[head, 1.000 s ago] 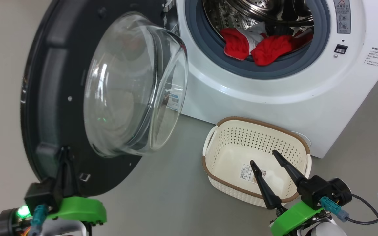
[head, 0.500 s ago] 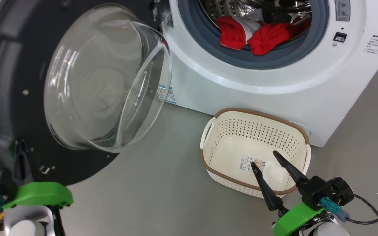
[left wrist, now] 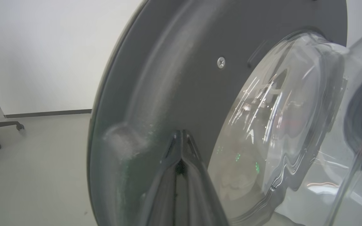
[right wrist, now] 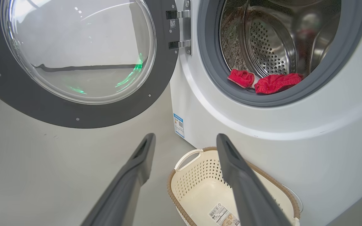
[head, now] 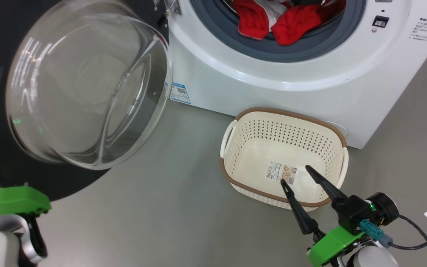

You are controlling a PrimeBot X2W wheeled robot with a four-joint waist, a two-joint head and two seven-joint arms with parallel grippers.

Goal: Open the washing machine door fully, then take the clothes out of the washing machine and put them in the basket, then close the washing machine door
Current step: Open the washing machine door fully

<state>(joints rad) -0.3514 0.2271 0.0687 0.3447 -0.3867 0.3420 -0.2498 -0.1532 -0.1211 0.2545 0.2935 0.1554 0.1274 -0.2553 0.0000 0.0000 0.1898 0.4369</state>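
Left wrist view showed the left gripper (left wrist: 181,138) up close: its two long dark fingers were pressed tight together with nothing between them, and their tips looked to be touching the inside of the washing machine door (left wrist: 174,72), a big round door with a wide black rim and a bulging clear glass bowl. The right gripper (head: 295,174) hung with its fingers spread wide and empty, close over the basket (head: 291,113), a small cream-white plastic basket full of little holes, with a brown rim. The basket sat on the grey floor (head: 161,207) right in front of the washing machine (head: 254,85), a big white box, and held only a paper label (head: 282,173). Farther back, the door stood swung far out to the left of the round hole. Deepest of all, the clothes (head: 291,27), soft bright red things with some white, lay at the front of the shiny steel drum (right wrist: 269,47), just behind the grey-blue rubber ring (head: 310,53). So the job looked to be at the end of its first step, pushing the door all the way open. Next, I think, the open right gripper would need to lift over the ring, reach into the drum and pinch the red cloth firmly, while the left arm moved out of the way.
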